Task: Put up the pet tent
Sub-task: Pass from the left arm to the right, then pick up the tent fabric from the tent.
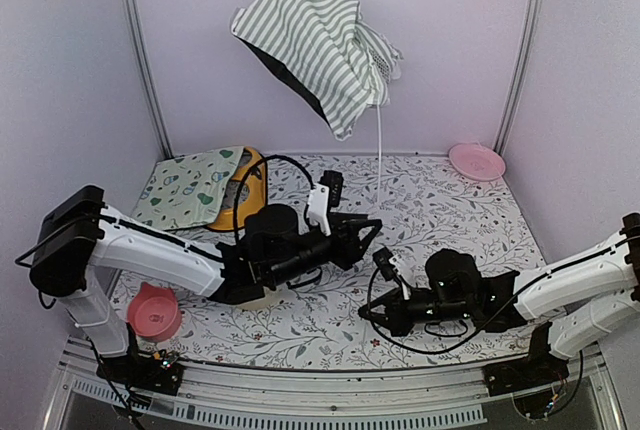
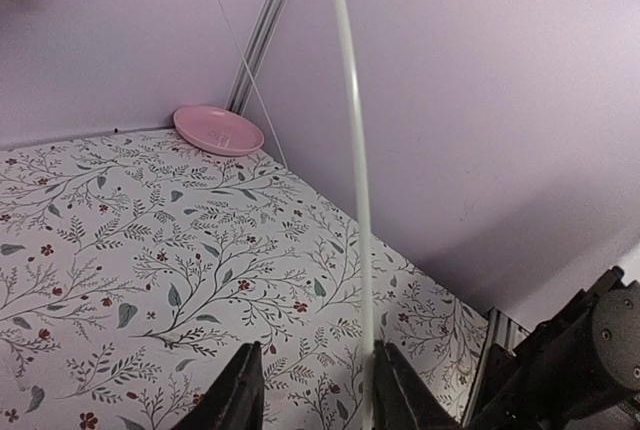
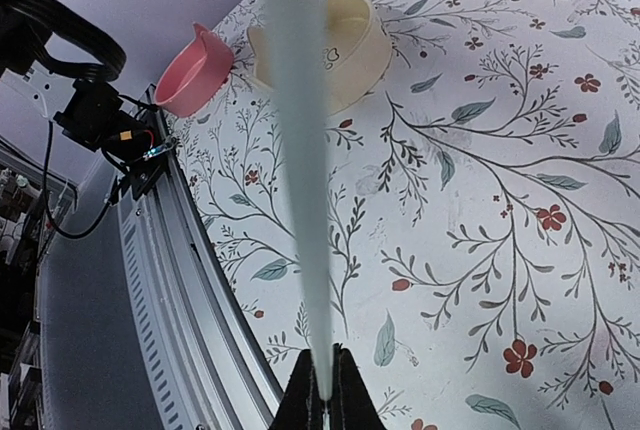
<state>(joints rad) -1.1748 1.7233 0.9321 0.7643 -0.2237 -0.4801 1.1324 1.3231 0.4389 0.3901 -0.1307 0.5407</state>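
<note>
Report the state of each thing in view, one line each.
pet tent: not set up; fabric bunched in the air atop its pole.
pole: upright, bowed.
right gripper: shut on the pole.
left gripper: open, straddling the pole.
pink dish: upright, empty.
cream bowl: upright.
cloth mat: draped over a yellow item.

The top camera looks down from behind over the whole table [image 1: 460, 220]. Low and close, the left wrist camera faces the far-right pink dish [image 2: 215, 130], the right wrist one the near-left pink bowl [image 3: 195, 75]; the top view shares both.
</note>
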